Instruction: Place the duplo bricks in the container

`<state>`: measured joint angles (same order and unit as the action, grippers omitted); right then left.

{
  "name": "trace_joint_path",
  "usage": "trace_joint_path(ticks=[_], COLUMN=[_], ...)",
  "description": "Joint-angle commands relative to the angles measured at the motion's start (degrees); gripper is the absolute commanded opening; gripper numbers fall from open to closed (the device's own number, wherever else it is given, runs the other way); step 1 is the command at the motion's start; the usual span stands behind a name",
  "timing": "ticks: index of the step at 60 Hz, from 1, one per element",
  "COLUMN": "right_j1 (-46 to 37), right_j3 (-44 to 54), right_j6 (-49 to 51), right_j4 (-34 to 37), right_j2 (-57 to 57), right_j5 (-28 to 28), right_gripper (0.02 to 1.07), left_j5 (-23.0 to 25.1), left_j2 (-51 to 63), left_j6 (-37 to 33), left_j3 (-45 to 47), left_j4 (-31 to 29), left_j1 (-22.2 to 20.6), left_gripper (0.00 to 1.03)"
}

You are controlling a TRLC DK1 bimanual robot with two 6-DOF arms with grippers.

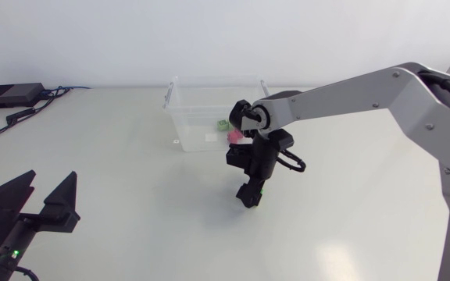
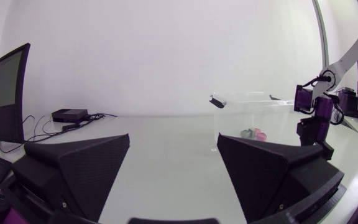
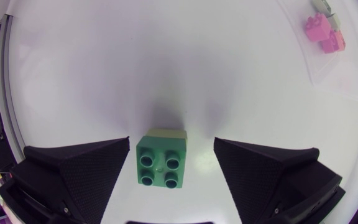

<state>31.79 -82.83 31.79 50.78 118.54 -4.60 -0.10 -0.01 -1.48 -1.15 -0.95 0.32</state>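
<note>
A green four-stud duplo brick (image 3: 161, 165) lies on the white table between the fingers of my right gripper (image 3: 171, 146). The fingers stand apart on either side of it and touch neither side. From above, the right gripper (image 1: 250, 193) points down at the table just in front of the clear container (image 1: 180, 105), and the brick below it is mostly hidden. Inside the container lie a green brick (image 1: 222, 123) and pink bricks (image 1: 235, 135), with the pink bricks (image 3: 322, 32) also showing ahead of the right gripper. My left gripper (image 1: 47, 201) rests open at the near left, holding nothing.
A black box (image 1: 10, 95) with cables sits at the far left of the table. The container (image 2: 253, 106) and my right arm's gripper (image 2: 316, 130) stand well ahead of the left gripper (image 2: 173, 177), across bare tabletop.
</note>
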Motion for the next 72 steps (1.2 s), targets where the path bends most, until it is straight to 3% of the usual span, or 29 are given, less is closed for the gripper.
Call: trace_joint_path(ticks=[1, 24, 32, 56, 61, 72], right_j1=[-0.1, -0.5, -0.4, 0.6, 1.1, 1.7], right_j3=[0.8, 1.6, 2.3, 3.3, 3.5, 3.8], right_j6=[1.2, 1.3, 1.3, 0.6, 0.4, -0.2], right_j4=[-0.1, -0.1, -0.8, -1.3, -1.3, -1.5], right_j2=[1.5, 2.1, 2.2, 1.5, 1.5, 1.2], right_j5=[0.7, 1.3, 1.3, 2.1, 2.3, 2.4], right_gripper=[0.99, 0.92, 0.78, 0.78, 0.73, 0.72], left_j5=[0.0, 0.0, 0.0, 0.0, 0.0, 0.0], left_j2=[-0.6, -0.6, -0.6, -0.6, -0.6, -0.6], left_j6=[0.4, 0.3, 0.4, 0.4, 0.3, 0.3], left_j3=[1.1, 1.1, 1.1, 1.1, 1.1, 1.1], left_j4=[0.3, 0.3, 0.3, 0.3, 0.3, 0.3], left_j1=[0.3, 0.3, 0.3, 0.3, 0.3, 0.3], left_gripper=[0.99, 0.99, 0.99, 0.99, 0.99, 0.99])
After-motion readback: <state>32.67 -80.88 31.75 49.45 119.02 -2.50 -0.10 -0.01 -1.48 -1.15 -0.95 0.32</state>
